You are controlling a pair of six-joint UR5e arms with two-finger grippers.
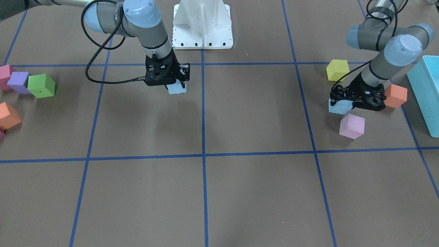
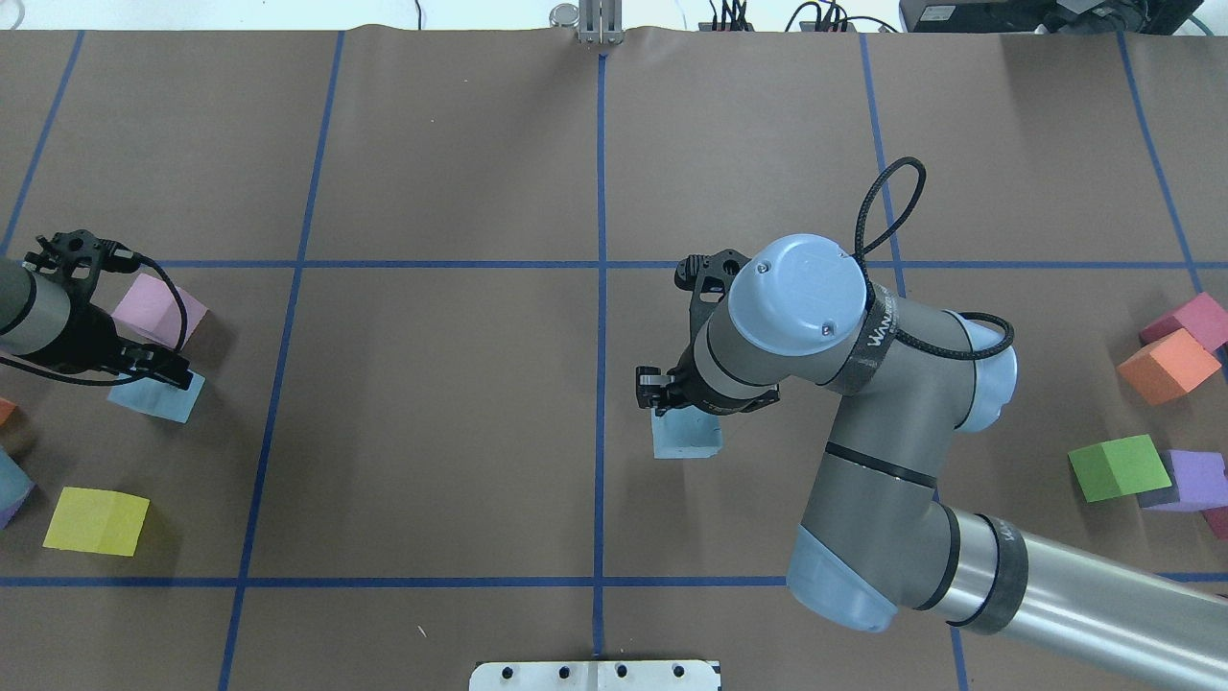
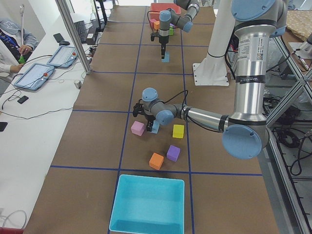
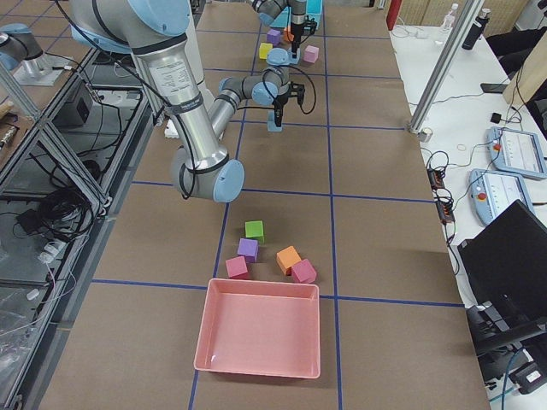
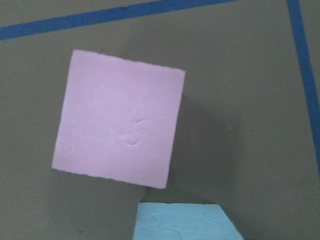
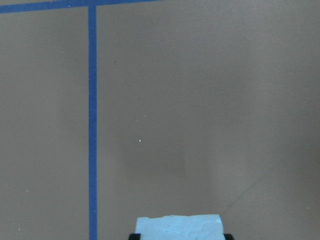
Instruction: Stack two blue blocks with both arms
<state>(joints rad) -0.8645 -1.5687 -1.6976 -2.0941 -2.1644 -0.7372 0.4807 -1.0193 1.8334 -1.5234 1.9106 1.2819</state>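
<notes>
My right gripper [image 1: 175, 84] is shut on a pale blue block [image 1: 177, 89] and holds it a little above the table near the centre line. The right wrist view shows that block [image 6: 179, 227] between two black fingertips [image 6: 133, 236]. It also shows in the overhead view [image 2: 685, 434]. My left gripper [image 1: 341, 100] is down over the second blue block [image 1: 339, 107], which rests on the table [image 2: 156, 397]. The left wrist view shows a pink cube, part of that block and no fingers, so I cannot tell whether the jaws press on it.
A pink cube [image 1: 351, 126] lies right next to the left gripper's block. A yellow cube [image 1: 337, 69], an orange cube [image 1: 395, 95] and a turquoise bin [image 1: 425, 92] are close by. Green [image 1: 41, 85], purple [image 1: 19, 82] and orange [image 1: 8, 116] cubes sit at the far side.
</notes>
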